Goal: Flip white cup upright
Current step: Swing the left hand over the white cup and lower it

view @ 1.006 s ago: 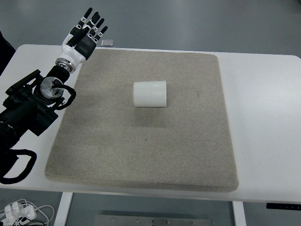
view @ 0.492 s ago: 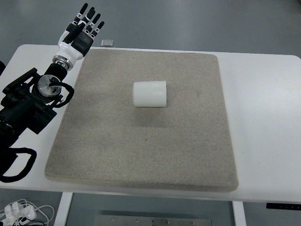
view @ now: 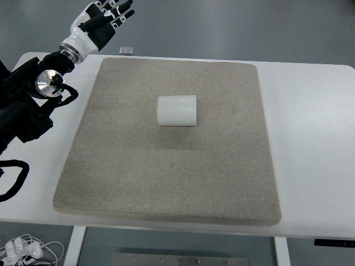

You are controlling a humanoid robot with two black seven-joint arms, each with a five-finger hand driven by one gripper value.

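- Since the earlier views, the left hand [view: 102, 21] has moved toward the far left corner of the scene, past the table's far edge, while the cup [view: 177, 111] has stayed put.
- One left hand shows, white and black, its fingers [view: 119, 12] spread apart and holding nothing.
- Its arm [view: 33, 105], black with a round metal joint, enters from the left edge and lies over the table's left side.
- No right hand is in view.
- One white cup lies on its side near the middle of the mat [view: 172, 183], slightly toward the far half; which end is the open one cannot be told.
- The cup is well apart from the hand, with bare mat all around it and nothing lying between the two.
- One grey-beige square mat covers most of the table [view: 310, 138], which is white.
- One small light-grey object [view: 126, 50] sits at the table's far edge, just beyond the white top, near the hand; what it is cannot be told.
- One tangle of white cable [view: 25, 248] lies on the floor at the lower left, below the table's near edge.
- One black loop of cable [view: 11, 185] hangs at the left edge, beside the arm.
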